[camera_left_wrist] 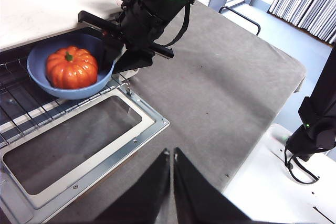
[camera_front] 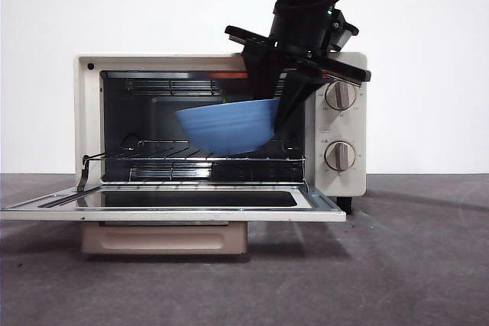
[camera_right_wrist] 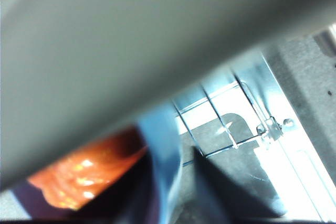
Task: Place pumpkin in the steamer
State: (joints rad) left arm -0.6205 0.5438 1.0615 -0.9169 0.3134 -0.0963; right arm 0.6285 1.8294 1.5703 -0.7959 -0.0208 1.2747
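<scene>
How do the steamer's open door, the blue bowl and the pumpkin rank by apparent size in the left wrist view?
1. Steamer door, largest, though nearest the camera.
2. Blue bowl, held by the right pincer.
3. Pumpkin, sitting inside the bowl, clearly smallest.

The front view is evenly bright and sharp, with soft shadow on the counter [camera_front: 412, 265] under the steamer [camera_front: 221, 124]. Its open glass door [camera_left_wrist: 73, 140] shows pale glare in the left wrist view. The right wrist view is badly blurred: the pumpkin [camera_right_wrist: 84, 174] and blue bowl [camera_right_wrist: 160, 150] smear, with blown-out white metal beside them.
</scene>
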